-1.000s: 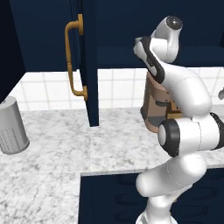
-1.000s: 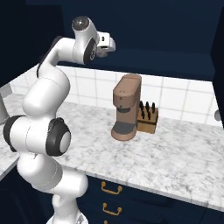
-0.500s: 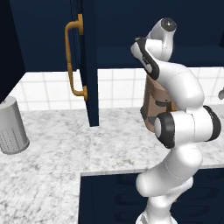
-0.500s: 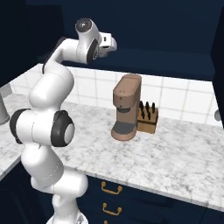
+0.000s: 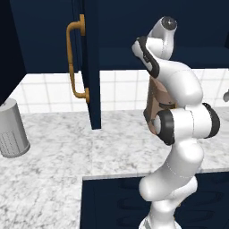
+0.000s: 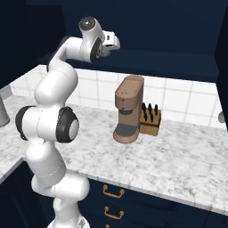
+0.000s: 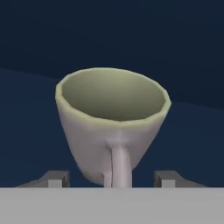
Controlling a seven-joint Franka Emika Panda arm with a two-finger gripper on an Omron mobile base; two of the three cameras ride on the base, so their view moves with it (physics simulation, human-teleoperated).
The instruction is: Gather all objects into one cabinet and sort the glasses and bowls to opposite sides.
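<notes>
Up high, pincer (image 7: 112, 179) open, grey-beige cup (image 7: 113, 127) between fingertips (image 7: 57, 178), handle toward camera; cabinet (image 5: 91, 62) door ajar over counter (image 5: 67, 156).

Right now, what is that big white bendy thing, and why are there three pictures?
It is a robot arm in a pretend computer kitchen. Two pictures come from cameras behind it, one on each side. The third comes from a camera on its claw. On the marble counter stand a brown coffee machine, a knife block and a grey canister. A dark blue cabinet door hangs open. The claw's tips are spread wide, with a grey-beige cup between them.
</notes>
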